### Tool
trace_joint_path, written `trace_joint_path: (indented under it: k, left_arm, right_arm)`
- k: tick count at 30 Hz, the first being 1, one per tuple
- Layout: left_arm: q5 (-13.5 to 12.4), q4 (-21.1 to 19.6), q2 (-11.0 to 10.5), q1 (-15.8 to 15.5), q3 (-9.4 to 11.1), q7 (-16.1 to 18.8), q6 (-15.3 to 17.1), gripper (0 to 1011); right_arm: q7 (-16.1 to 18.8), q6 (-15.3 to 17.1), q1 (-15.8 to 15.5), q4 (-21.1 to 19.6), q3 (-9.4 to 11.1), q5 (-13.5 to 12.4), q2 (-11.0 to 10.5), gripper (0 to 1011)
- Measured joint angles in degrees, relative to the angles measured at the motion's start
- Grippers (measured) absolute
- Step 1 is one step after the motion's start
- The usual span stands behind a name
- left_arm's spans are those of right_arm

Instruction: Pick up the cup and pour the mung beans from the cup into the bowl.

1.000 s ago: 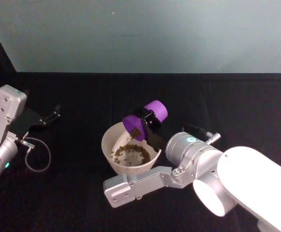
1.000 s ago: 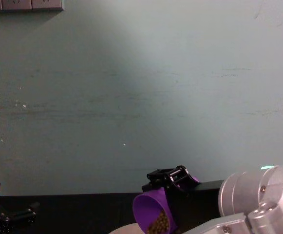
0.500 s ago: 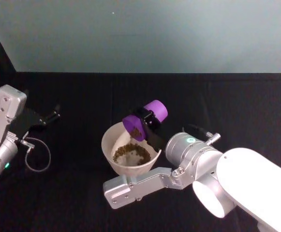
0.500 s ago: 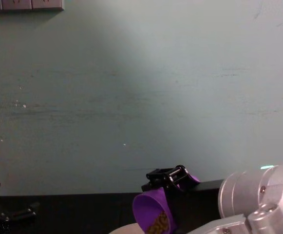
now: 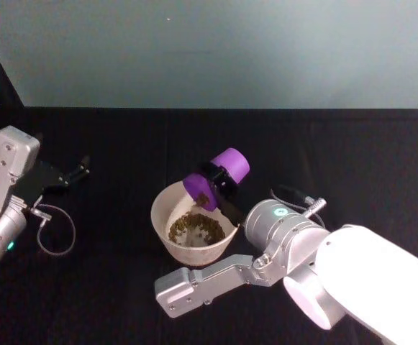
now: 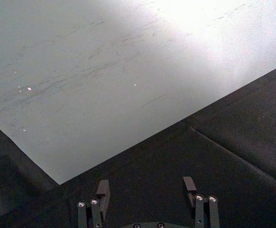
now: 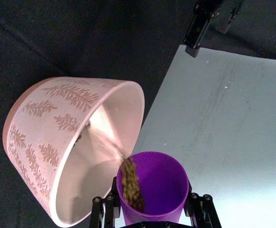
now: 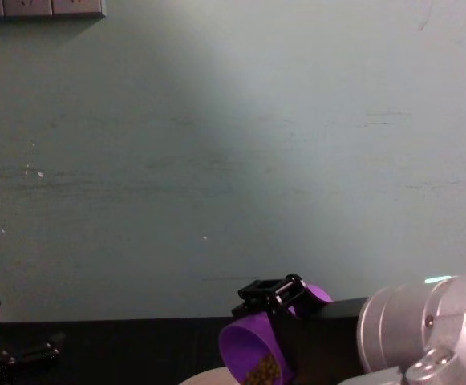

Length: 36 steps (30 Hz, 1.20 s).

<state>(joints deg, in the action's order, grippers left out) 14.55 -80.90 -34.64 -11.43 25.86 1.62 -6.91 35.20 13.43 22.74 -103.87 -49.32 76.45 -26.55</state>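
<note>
The right gripper tilts the cup (beans inside) above the bowl.

Entry: nothing legible, with no text, label, brand, number or sign to read. The cup has a plain wall. The bowl has a printed leaf-sprig pattern on its outer wall, with no lettering.
</note>
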Motion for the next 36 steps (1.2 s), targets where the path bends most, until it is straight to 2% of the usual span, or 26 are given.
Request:
trace_joint_path:
  k: [8,14,18,36]
  left_arm:
    - [0.0,0.0,0.0,0.0,0.0,0.0,0.0,1000]
    - [0.0,0.0,0.0,0.0,0.0,0.0,0.0,1000]
    - [0.0,0.0,0.0,0.0,0.0,0.0,0.0,1000]
    - [0.0,0.0,0.0,0.0,0.0,0.0,0.0,1000]
  right_arm:
    - [0.84,-0.2,0.87,-0.02,-1.99,4.03,-0.37,728]
    - [2.26,-0.85,2.22,0.03,-4.37,8.83,-0.71,729]
    - [2.84,-1.45,2.89,-0.05,-5.35,10.63,-0.75,728]
    - [4.36,-3.68,4.99,-0.59,-8.25,15.17,-1.01,728]
